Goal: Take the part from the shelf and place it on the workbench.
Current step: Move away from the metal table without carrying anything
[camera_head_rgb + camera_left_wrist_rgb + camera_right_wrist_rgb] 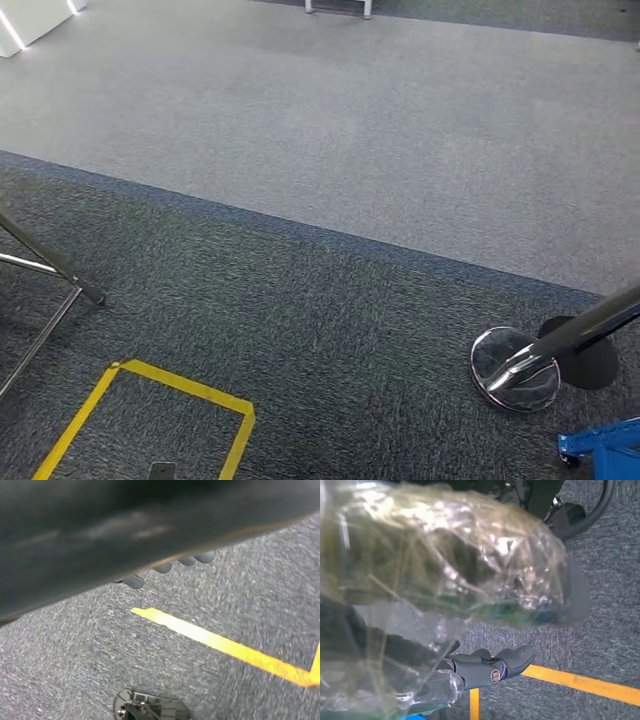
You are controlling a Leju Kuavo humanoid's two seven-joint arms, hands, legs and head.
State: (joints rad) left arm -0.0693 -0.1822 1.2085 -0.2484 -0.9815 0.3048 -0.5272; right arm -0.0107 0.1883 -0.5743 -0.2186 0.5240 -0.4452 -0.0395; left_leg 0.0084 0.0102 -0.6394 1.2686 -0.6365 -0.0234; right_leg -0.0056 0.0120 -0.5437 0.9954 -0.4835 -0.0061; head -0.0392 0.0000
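A: Item one, the part?

B: One part [444,555], wrapped in crinkled clear plastic, dark and greenish inside. It sits in the right hand [486,667], whose dark fingers [512,659] curl around the wrap from the far side of it. Grasping, then, and carried above the carpet.

A: Left hand?

B: One left hand [170,567], seen as a row of dark fingertips [205,557] peeking from behind a blurred dark mass close to the lens. Whether it is clenched or released, I cannot tell. Nothing visible in it.

A: Floor?

B: Two carpet zones in the head view: one dark grey zone [317,340] near, one pale grey zone [340,130] far, parted by a diagonal seam. One outline of yellow tape [181,395] on the dark carpet, near left, with its far right corner in sight.

A: Fixtures?

B: One chrome post base [515,368], a round disc, near right, with a dark post slanting off to the right edge. One blue object [604,450] at the near right corner, cut off by the frame. One metal tube frame [45,290] at the left edge. Two white furniture feet [338,8] at the far edge, centre.
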